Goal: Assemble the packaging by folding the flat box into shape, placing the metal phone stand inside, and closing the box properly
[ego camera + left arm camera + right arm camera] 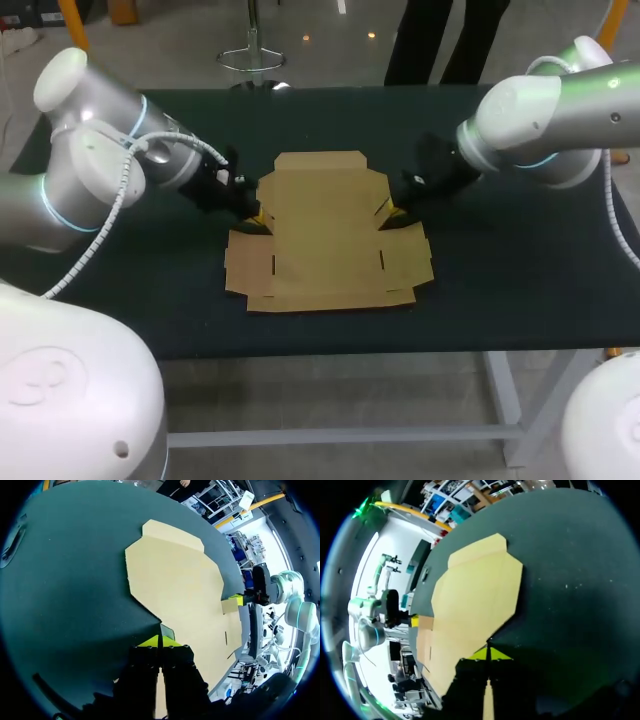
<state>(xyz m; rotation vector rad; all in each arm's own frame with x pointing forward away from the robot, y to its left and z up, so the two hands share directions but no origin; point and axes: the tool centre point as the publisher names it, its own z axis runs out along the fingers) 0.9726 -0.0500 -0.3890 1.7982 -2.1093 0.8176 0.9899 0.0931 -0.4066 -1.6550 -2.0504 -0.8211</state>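
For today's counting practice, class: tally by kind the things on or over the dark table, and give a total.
Flat cardboard box: 1
Grippers: 2 (left gripper, right gripper)
Total: 3

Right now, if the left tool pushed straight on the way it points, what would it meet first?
The flat box: the left tool sits at its near edge, apparently pointing low across the cardboard panel.
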